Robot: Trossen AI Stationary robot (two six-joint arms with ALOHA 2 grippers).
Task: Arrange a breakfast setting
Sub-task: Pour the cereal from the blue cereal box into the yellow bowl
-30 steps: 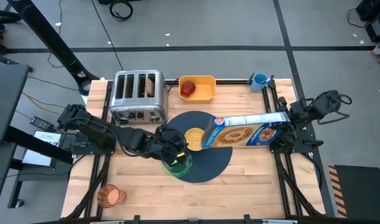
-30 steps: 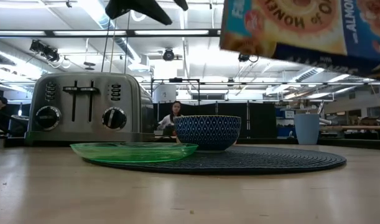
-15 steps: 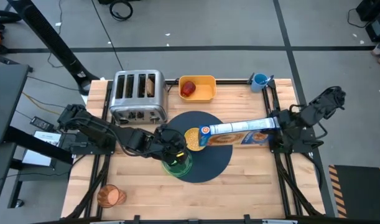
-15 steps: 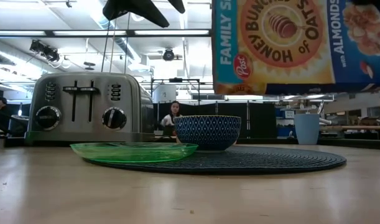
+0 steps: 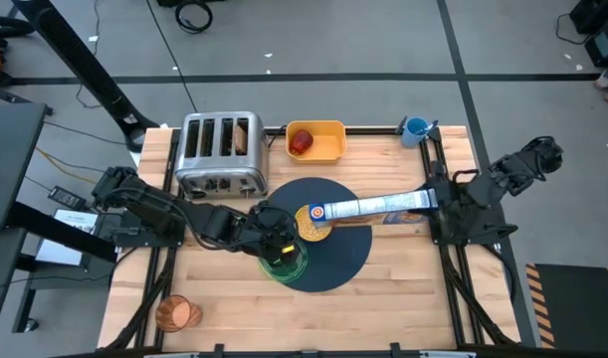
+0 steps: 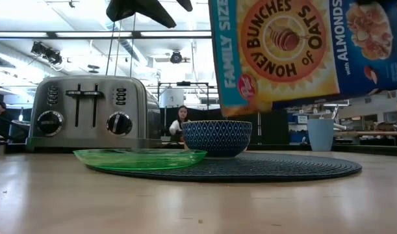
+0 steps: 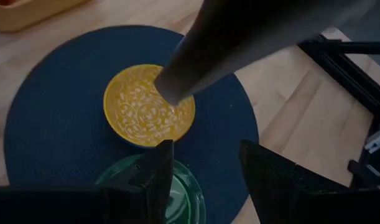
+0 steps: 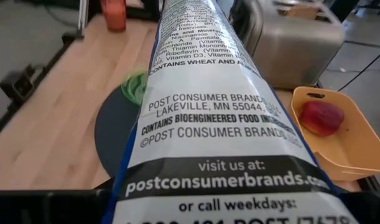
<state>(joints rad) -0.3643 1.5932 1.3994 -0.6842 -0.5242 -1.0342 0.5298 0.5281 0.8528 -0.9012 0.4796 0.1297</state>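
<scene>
Yellow-and-blue "Honey Bunches of Oats" box (image 6: 308,52), Post brand, clamped in right gripper (image 5: 438,204), tips over bowl (image 5: 310,221); left gripper (image 7: 202,171) gapes.

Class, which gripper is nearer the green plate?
Left. The left gripper hangs right over the green plate; the right gripper is far across the table, holding the cereal box.

The bowl (image 5: 310,221) and the plate (image 5: 284,261) both sit on the mat (image 5: 348,254) — the plate at its left edge. Behind stands the toaster (image 5: 218,152); right of it, the apple (image 5: 301,140) lies in a tray (image 5: 328,149).
</scene>
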